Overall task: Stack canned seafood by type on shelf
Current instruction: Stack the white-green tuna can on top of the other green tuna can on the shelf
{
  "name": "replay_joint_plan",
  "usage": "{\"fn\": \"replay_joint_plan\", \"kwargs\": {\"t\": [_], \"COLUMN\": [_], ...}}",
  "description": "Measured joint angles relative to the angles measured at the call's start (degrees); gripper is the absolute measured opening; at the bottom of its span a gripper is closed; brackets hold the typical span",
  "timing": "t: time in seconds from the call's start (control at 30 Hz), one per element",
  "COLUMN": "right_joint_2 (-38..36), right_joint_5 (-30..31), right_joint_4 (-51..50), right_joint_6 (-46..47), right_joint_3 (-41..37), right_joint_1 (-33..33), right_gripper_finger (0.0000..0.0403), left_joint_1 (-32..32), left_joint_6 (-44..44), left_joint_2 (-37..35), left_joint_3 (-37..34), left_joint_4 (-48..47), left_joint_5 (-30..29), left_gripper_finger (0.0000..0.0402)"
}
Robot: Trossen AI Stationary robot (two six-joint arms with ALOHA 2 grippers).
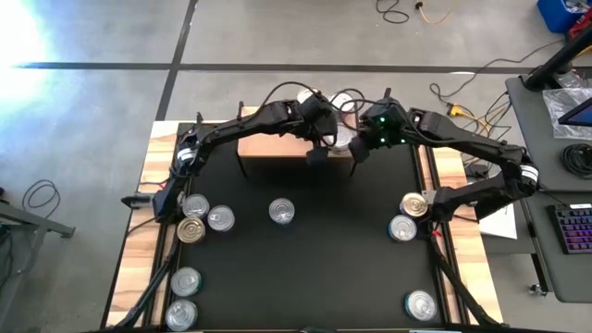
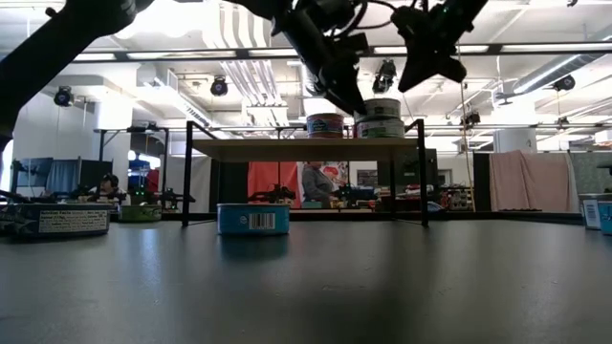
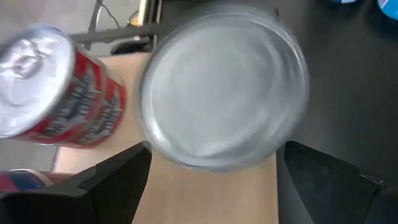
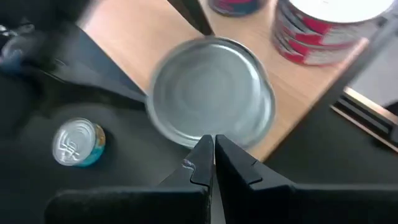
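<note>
Over at twelve o'clock, a few tins sit on the shelf [image 1: 277,146], the left claw [image 3: 211,180] open around one, the right claw [image 4: 213,155] closed empty, and nine tins [image 1: 281,211] remain on the worktop [image 1: 139,250].

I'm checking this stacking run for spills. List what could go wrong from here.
1. The silver-lidded can sits at the shelf edge, so a nudge could tip it onto the mat.
2. The left gripper and the shut right gripper crowd that same can and might collide.
3. The red-labelled cans stand close beside it and could get knocked.
</note>
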Motion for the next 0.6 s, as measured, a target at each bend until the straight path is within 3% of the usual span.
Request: {"fn": "replay_joint_plan", "kwargs": {"t": [0.13, 0.6], "right_joint_2": [-0.1, 2.1], "right_joint_5": [3.2, 4.4], "right_joint_4": [-2.2, -1.8], "right_joint_6": [0.7, -1.2], "right_joint_3": [0.3, -0.5], "right_joint_1": [-1.9, -3.8], "right_gripper_finger": [0.0009, 0.0009], "left_joint_1": [0.1, 0.2], "left_joint_6": [0.8, -2.5], "left_joint_2": [-1.5, -1.2], "left_joint_3": [0.9, 0.9], "left_joint_4": [-1.7, -2.1], "left_joint_5": [0.0, -1.6], "left_gripper_finger": [0.035, 0.035]}}
